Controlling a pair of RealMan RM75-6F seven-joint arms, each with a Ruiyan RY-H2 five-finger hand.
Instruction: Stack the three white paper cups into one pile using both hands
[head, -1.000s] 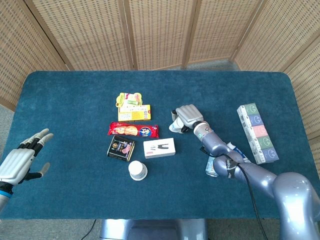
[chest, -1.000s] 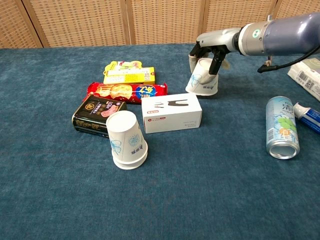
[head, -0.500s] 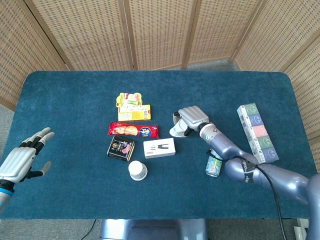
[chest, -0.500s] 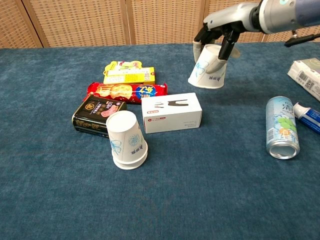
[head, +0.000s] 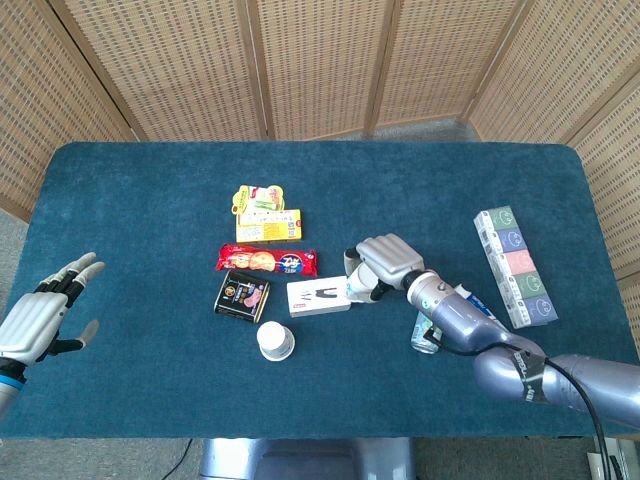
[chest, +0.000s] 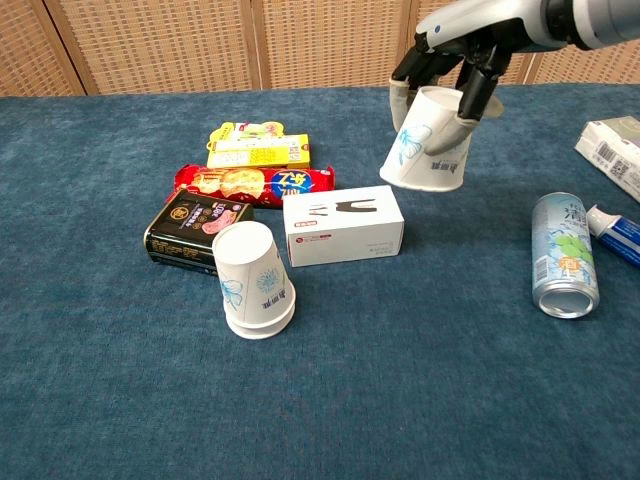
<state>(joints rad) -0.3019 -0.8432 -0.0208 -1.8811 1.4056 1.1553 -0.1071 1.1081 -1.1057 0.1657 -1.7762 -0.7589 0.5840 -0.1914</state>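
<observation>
The robot's right hand (chest: 455, 55) gripped an upside-down white paper cup (chest: 425, 140) from above, fingers wrapped round its closed end, rim tilted down & clear of the blue counter (chest: 400, 400). In the head view the same hand (head: 385, 262) sat just beside the white box (head: 318, 295), the cup mostly hidden under it. Below & to the left of the hand in the chest view lay that white box (chest: 343, 225), and further left & nearer the camera stood the inverted stack of paper cups (chest: 255, 280), resting on the counter w/ two rims showing at its base. Beyond the stack: a black tin (chest: 195, 232), a red biscuit pack (chest: 255, 183) & a yellow carton (chest: 260, 150). To the right of the hand, well apart, a light blue drinks can (chest: 565, 255) lay on its side. The left hand (head: 42, 318) hovered at the counter's left edge, fingers spread, holding nothing.
</observation>
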